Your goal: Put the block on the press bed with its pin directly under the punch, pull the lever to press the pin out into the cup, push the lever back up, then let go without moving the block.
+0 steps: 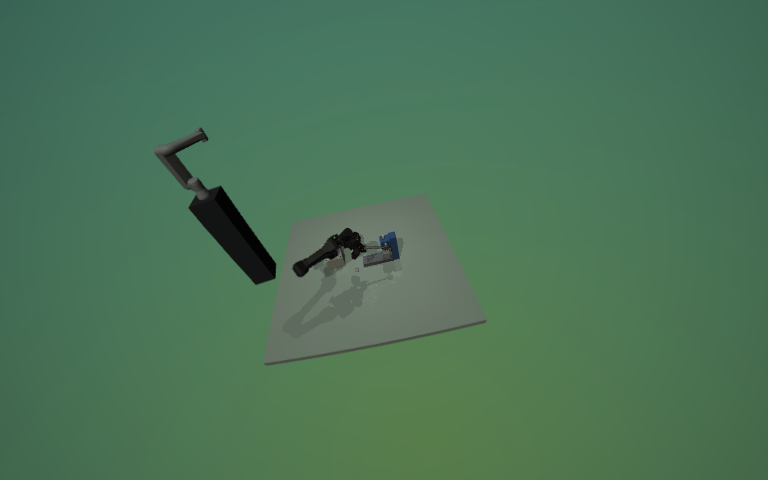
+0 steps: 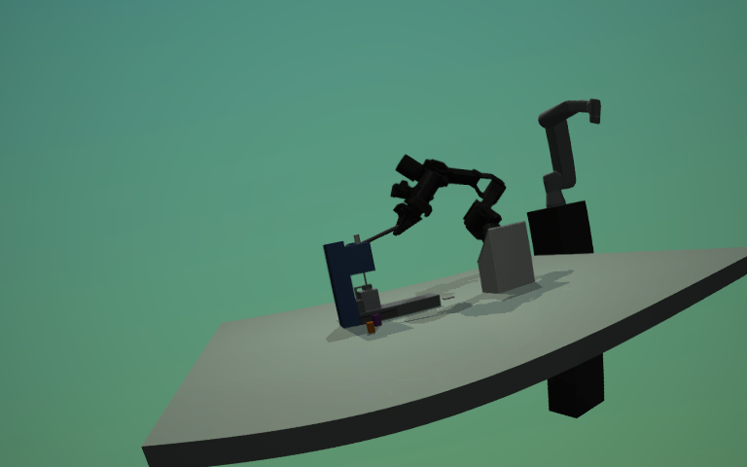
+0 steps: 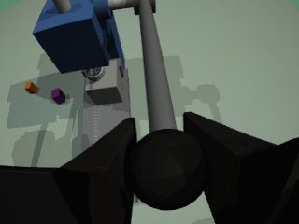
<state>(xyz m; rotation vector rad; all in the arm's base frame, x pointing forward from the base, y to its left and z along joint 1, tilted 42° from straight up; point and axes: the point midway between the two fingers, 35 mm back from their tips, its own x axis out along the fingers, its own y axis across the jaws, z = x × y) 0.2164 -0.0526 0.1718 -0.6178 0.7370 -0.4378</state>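
Desk (image 1: 430, 305) (image 2: 286, 385) (image 3: 234, 51), pale slab: carries everything I am working with.

Arbor press (image 1: 393, 244) (image 2: 337, 275) (image 3: 70, 39), blue, upright, long grey bed (image 1: 371, 262) (image 2: 421, 305) (image 3: 105, 121) running out from its foot. Risk: a sideways pull through the lever could drag or tip the frame, if it is not fixed down.

Press lever (image 1: 374, 247) (image 2: 380, 234) (image 3: 158, 79), slim grey rod with a black ball knob (image 3: 168, 169), slanting up from the pivot to my tool. Risk: if my arc strays from the lever's own, the round knob could slip from the pads.

Tool (image 1: 361, 249) (image 2: 397, 230) (image 3: 160, 123), black: clamped on the knob, one finger at each side.

Block (image 2: 370, 299) (image 3: 105, 84), light grey, squared, flat-faced, a dark round ring on top; it sits on the bed near the column, beneath the press head. Risk: if ring and punch (image 2: 364, 278) are out of line, pressing could jam the pin or shove the block aside — I cannot tell the exact alignment, nor make out pin or cup. A hasty release could jolt it too.

Small pieces, one purple (image 2: 376, 319) (image 3: 58, 95), one orange (image 2: 371, 327) (image 3: 31, 88): on the desk beside the bed — apart from the block.
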